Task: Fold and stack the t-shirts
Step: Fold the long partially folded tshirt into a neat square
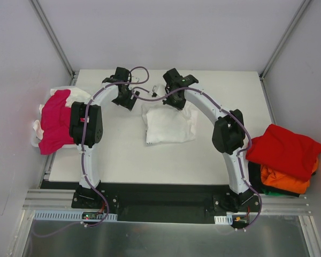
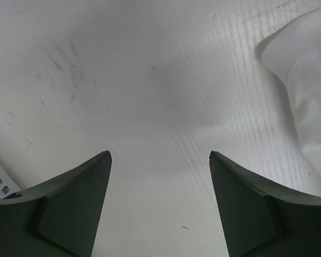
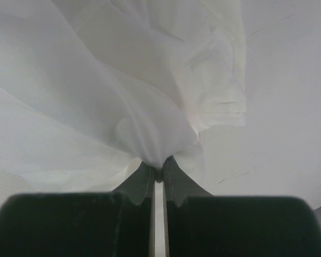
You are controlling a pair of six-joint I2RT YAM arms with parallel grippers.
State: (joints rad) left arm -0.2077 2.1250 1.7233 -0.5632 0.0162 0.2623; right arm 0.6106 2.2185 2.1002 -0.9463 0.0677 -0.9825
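Judged about midway through. Already stacked at the right edge of the top view: red t-shirt (image 1: 284, 149) over orange t-shirt (image 1: 282, 179), with a dark green edge (image 1: 267, 189) beneath, too hidden to identify. In work at frame centre on the table (image 1: 123, 160): white t-shirt (image 1: 168, 127), partly folded, rumpled, not yet stacked. Waiting at the left edge in the white basket (image 1: 36, 140): magenta t-shirt (image 1: 54, 124), unfolded, with more white cloth (image 1: 38, 126) under it, number unclear. Counted: one red, one orange, one magenta, one white on the table. Right gripper (image 3: 158, 172): jaws closed on a bunch of the white t-shirt. Left gripper (image 2: 160, 160): jaws wide, holding nothing, above bare table just left of the cloth.
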